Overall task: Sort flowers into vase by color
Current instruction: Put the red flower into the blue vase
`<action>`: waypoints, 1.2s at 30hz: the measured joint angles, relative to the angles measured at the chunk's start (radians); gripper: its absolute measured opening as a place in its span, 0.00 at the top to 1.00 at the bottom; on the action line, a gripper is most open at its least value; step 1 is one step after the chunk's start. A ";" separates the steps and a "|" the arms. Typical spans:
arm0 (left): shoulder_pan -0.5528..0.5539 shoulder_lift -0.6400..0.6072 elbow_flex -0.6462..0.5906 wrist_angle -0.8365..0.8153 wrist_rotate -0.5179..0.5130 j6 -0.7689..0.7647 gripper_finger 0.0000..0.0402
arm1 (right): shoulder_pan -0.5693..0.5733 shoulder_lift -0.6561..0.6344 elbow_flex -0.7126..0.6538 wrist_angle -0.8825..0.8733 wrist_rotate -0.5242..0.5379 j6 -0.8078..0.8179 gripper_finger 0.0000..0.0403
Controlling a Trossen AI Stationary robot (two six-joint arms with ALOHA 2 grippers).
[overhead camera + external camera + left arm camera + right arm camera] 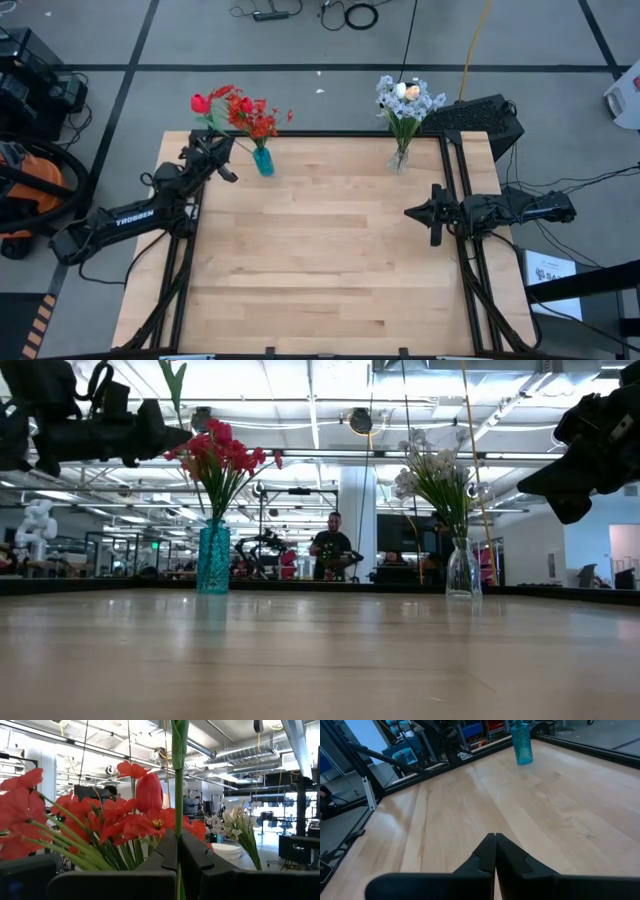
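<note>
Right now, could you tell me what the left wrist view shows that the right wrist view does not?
Only the left wrist view shows the left gripper shut on a thin green flower stem, with the red tulip bud, red clustered blooms and pale white sprays behind.

Only the right wrist view shows the right gripper shut and empty above the bare wooden table, and the teal glass vase.

Both show closed dark fingers.
</note>
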 joint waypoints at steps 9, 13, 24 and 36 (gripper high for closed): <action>0.000 0.115 0.052 0.003 0.000 0.026 1.00 | 0.000 0.000 0.000 0.000 0.000 0.000 1.00; 0.000 0.162 0.057 0.025 0.000 0.027 1.00 | 0.000 0.000 0.000 0.000 0.000 0.000 1.00; 0.000 0.243 0.084 0.056 0.000 0.028 1.00 | 0.000 0.000 0.000 0.000 0.000 0.001 1.00; 0.000 0.325 0.084 0.051 0.000 0.028 1.00 | 0.000 0.000 0.000 0.000 0.000 0.001 1.00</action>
